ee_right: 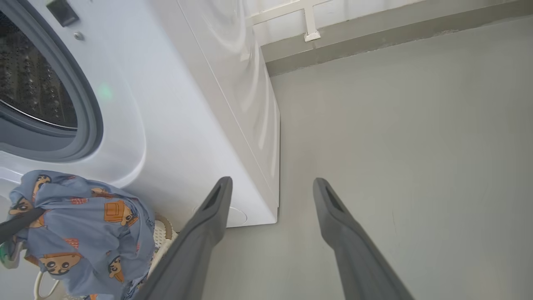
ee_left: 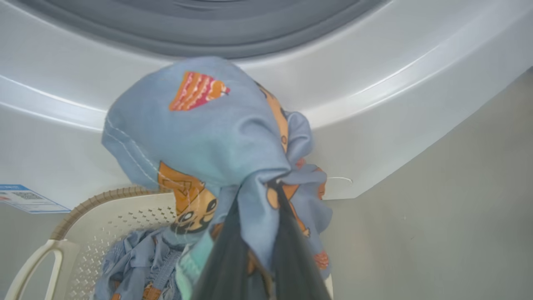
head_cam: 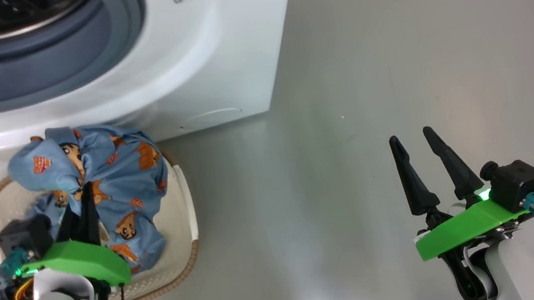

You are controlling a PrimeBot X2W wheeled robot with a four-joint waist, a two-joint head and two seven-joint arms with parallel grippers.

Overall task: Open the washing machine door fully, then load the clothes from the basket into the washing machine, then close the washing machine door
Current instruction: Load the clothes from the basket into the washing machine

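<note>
My left gripper (head_cam: 84, 188) is shut on a bunch of the clothes (head_cam: 114, 189), light blue fabric with orange-brown cartoon prints, lifted above the basket (head_cam: 186, 262). In the left wrist view the pinched garment (ee_left: 208, 137) hangs from my two dark fingers (ee_left: 225, 254) just below the washing machine's drum opening, with more blue fabric (ee_left: 137, 262) lying in the basket (ee_left: 100, 221). The washing machine (head_cam: 214, 49) stands with its drum opening and grey-blue gasket (head_cam: 32, 61) exposed; its door is out of view. My right gripper (head_cam: 412, 138) hovers open over bare floor, holding nothing.
Grey floor (head_cam: 387, 53) stretches to the right of the washer. The right wrist view has the washer's side panel (ee_right: 233, 104), a wall base (ee_right: 374, 37) behind it, and the lifted clothes (ee_right: 83, 225) at lower left. A blue label (ee_left: 25, 199) sits low on the washer front.
</note>
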